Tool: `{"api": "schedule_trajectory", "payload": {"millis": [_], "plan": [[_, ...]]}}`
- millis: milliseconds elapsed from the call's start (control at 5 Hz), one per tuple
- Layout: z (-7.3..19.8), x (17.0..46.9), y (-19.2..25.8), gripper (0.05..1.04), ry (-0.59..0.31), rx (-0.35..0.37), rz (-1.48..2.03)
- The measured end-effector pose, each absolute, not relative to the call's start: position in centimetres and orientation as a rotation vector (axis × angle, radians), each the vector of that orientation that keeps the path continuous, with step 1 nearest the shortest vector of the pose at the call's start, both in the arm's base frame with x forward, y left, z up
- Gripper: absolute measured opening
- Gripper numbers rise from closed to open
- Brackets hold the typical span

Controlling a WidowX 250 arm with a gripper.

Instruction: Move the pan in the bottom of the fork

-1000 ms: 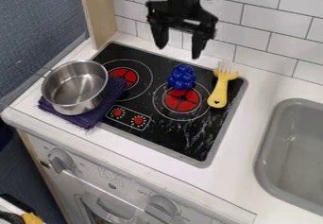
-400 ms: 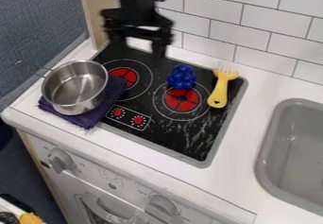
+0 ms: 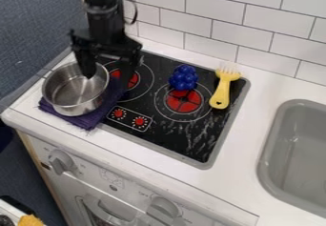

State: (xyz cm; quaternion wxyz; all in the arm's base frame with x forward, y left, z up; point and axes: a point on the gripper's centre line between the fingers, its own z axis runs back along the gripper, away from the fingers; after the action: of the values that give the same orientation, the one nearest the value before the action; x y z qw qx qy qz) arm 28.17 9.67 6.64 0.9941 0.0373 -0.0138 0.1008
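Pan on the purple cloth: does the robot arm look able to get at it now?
Probably yes: the open gripper hangs over the edge of the pan, nothing seems to block it, and the blue toy and fork lie off aside.

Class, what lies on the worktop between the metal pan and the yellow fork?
From the pan to the fork, the camera view shows part of the purple cloth, one red burner, then the blue toy at a second burner.
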Motion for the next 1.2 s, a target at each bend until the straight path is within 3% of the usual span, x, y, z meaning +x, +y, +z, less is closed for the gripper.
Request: {"api": "schedule_trajectory", "payload": {"millis": [400,800,1000,1200], "plan": [[4.0,27.6,10.7,0.952,0.026,0.095,0.282],[3.8,27.8,10.6,0.365,0.010,0.091,0.283],[3.8,27.8,10.6,0.154,0.006,0.091,0.290],[3.8,27.8,10.4,0.079,0.011,0.090,0.281]]}}
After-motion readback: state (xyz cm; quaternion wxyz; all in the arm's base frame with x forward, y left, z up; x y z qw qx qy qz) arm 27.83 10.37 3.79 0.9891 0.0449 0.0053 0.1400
